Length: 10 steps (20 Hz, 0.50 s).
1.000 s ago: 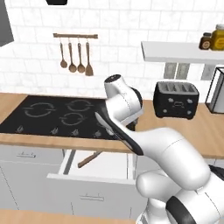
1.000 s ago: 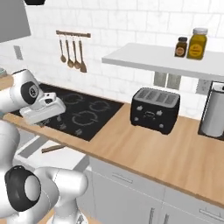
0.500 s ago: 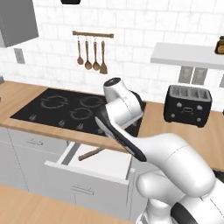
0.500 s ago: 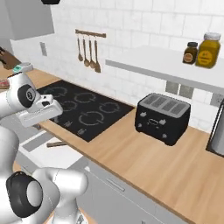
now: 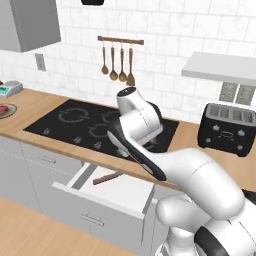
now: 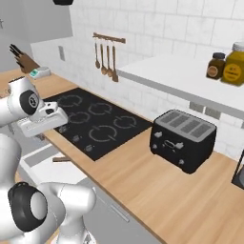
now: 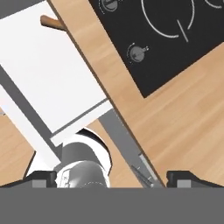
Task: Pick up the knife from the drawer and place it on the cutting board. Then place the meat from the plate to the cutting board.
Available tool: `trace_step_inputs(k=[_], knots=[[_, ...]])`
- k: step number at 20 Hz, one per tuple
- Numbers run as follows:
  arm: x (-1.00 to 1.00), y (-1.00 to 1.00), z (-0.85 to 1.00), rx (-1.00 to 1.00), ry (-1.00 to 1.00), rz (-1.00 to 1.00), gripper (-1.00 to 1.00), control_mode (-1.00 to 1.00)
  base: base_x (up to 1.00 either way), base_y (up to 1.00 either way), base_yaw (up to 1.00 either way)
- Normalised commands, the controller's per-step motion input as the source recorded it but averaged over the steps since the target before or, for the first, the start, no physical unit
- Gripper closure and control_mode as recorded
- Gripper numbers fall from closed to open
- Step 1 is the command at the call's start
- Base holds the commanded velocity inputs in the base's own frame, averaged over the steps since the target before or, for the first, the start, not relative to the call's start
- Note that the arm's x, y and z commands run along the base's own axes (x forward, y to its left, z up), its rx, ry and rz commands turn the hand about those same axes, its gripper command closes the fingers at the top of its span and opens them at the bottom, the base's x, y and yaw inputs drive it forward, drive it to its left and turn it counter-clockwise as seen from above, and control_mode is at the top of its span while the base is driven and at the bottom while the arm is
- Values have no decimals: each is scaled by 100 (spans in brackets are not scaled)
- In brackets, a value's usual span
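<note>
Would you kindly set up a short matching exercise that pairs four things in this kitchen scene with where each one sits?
Things:
1. knife
2. toaster
3. wooden spoons
4. jars

Places:
A. on the white shelf
B. hanging from a rail on the tiled wall
C. in the open drawer
D. on the wooden counter, beside the cooktop

Pairs: 1-C, 2-D, 3-B, 4-A
</note>
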Motion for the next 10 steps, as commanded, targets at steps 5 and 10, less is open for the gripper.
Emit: trace_step_inputs(k=[5,10], knots=[[-21,0,-4,0,1,0,-100,-100,-6,-2,4],[-7,80,-90,-12,35,0,-100,-100,0,0,0]])
